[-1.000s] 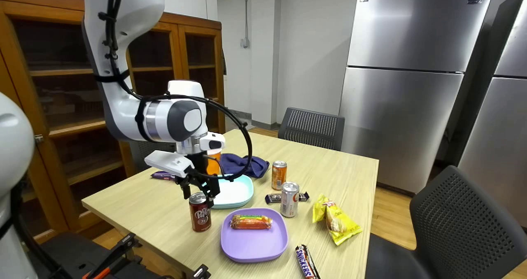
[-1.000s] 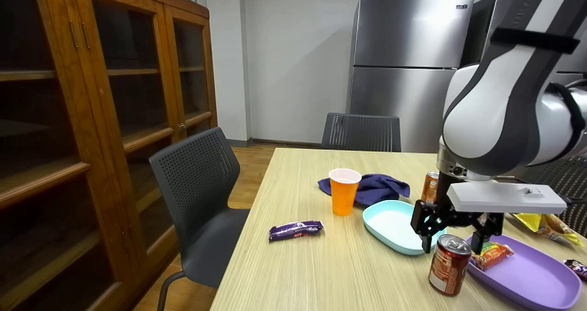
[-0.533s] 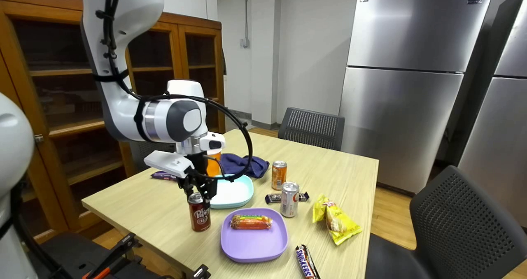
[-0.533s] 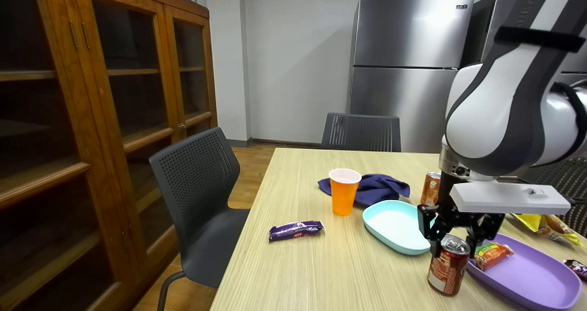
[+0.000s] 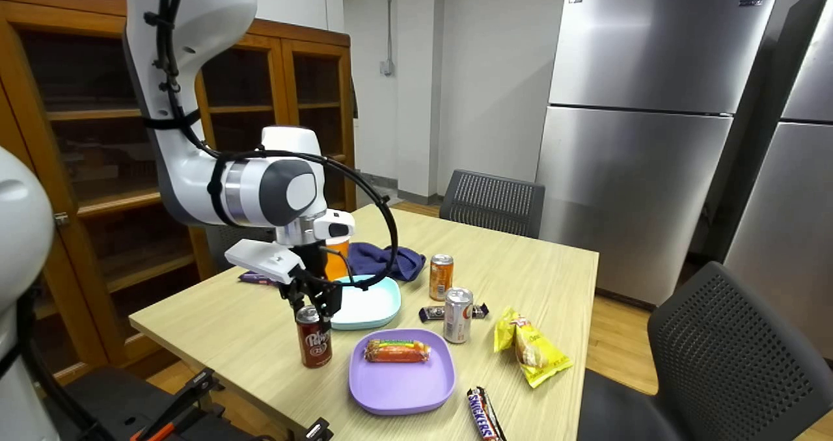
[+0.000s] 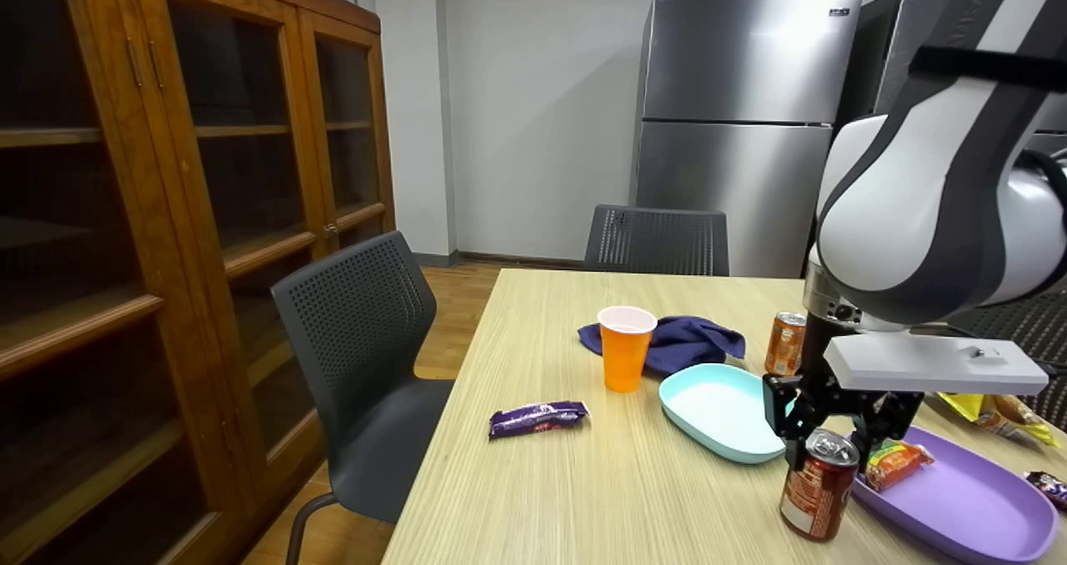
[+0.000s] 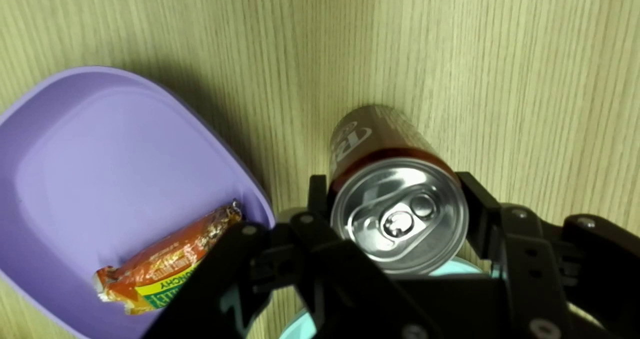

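My fingers (image 7: 480,214) pinch the upright red can (image 7: 400,194) from both sides, beside the purple plate (image 7: 115,144) with its wrapped bar (image 7: 177,256)

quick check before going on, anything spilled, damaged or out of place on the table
Nothing stands out: no spill or damage shows. The Dr Pepper can stands upright in the pincer; the navy cloth merely lies crumpled.

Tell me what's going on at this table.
A robot arm has its claw closed on a Dr Pepper can, gripping it near the top. The can is upright beside a purple plate that holds a wrapped bar; whether the can has left the table isn't clear. A turquoise plate, an orange can and a silver can are nearby.
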Available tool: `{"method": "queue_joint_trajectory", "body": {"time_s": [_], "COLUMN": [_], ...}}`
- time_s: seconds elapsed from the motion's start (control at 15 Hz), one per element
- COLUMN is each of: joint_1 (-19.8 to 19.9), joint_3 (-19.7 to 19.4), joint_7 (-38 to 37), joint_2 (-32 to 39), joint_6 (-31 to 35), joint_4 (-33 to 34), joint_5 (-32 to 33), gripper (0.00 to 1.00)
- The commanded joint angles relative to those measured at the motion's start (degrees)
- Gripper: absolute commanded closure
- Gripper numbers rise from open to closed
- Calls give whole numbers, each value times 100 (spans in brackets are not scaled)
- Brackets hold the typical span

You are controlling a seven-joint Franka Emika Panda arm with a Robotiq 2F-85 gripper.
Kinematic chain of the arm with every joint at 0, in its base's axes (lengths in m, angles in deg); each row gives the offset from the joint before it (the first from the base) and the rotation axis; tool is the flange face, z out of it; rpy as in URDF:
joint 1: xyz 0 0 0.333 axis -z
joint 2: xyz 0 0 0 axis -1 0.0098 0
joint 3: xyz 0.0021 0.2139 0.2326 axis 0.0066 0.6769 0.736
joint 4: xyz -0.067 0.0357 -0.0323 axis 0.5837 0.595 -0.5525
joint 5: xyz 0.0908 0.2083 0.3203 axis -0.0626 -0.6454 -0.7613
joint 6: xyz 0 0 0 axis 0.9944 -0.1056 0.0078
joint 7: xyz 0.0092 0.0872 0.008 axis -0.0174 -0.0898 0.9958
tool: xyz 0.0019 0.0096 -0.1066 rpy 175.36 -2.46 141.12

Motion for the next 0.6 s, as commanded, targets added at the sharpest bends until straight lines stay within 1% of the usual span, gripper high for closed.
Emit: {"method": "queue_joint_trajectory", "body": {"time_s": [0.0,0.2,0.53], "joint_1": [157,205,544], "joint_3": [140,181,560], "joint_7": [257,280,634], "joint_2": [-461,-582,-662], "joint_6": [-20,-51,-208], "joint_4": [-198,-116,231], "joint_5": [-150,-194,-835], "gripper": [62,62,62]}}
